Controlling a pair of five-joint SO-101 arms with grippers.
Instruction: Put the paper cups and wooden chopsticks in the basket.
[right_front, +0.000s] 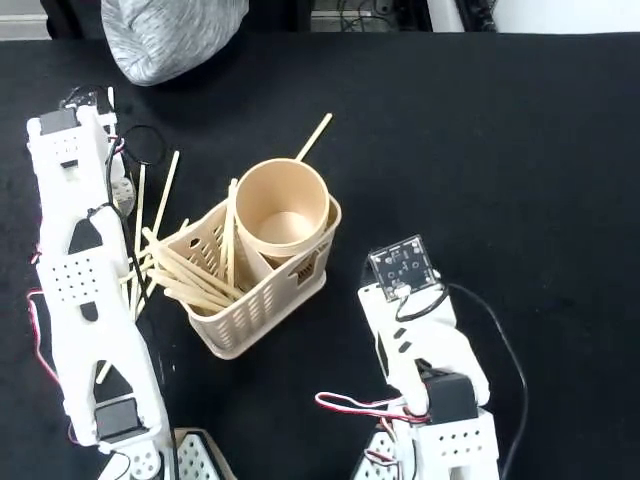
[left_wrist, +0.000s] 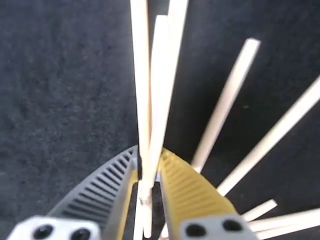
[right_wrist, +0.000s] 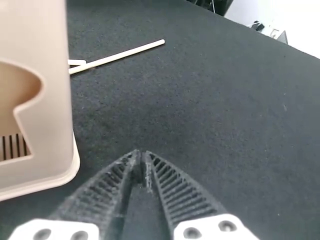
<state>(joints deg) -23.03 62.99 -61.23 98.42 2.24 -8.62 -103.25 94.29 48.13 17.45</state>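
Observation:
A beige slotted basket (right_front: 262, 300) stands mid-table with a paper cup (right_front: 282, 210) upright in its far end and several wooden chopsticks (right_front: 190, 275) leaning out of its near end. My left gripper (left_wrist: 148, 172) is shut on a few chopsticks (left_wrist: 150, 90) that point away from it, just left of the basket; more chopsticks (left_wrist: 225, 105) lie beside them. One loose chopstick (right_front: 313, 137) lies behind the basket, also seen as a chopstick (right_wrist: 117, 52) on the cloth. My right gripper (right_wrist: 141, 161) is shut and holds nothing, low over the cloth beside the basket wall (right_wrist: 35, 100).
The left arm (right_front: 80, 280) stretches along the table's left side and the right arm (right_front: 425, 370) stands at the front middle. A grey bundle (right_front: 170, 35) lies at the back left edge. Black cloth (right_front: 500, 180) stretches bare to the right.

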